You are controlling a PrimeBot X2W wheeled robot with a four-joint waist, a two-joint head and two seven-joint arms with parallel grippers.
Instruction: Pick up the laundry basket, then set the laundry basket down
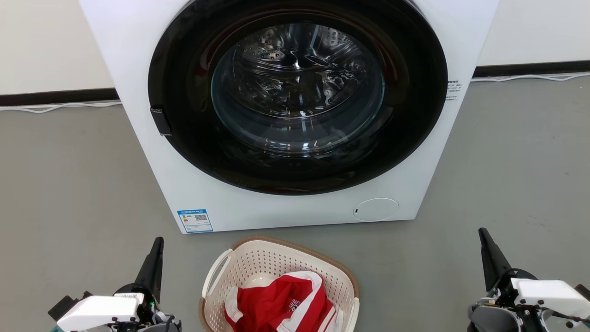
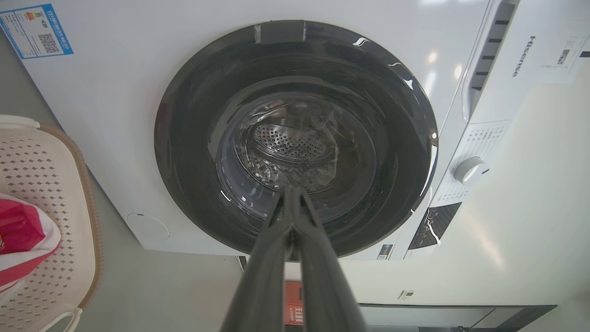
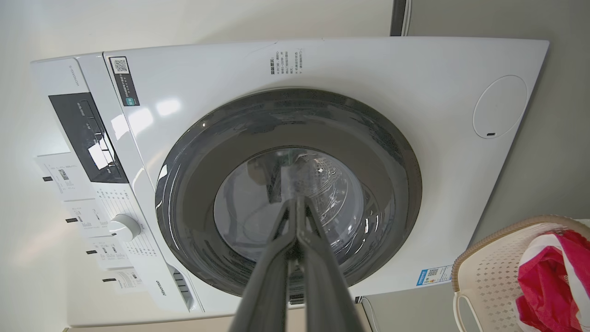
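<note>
On floor [image 1: 69,184], laundry basket [image 1: 267,265] mouth-up.

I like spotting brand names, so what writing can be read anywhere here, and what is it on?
"Hisense": on the top panel of the washer, in the left wrist view.
Blue label with a QR code, low on the washer's front: print too small to read.
Sticker beside the door: too small to read.
Number on the red and white garment in the laundry basket: too blurred to read.

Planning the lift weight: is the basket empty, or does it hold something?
Not empty: a red-and-white garment lies bunched inside the basket, with bare perforated wall showing around it.
</note>
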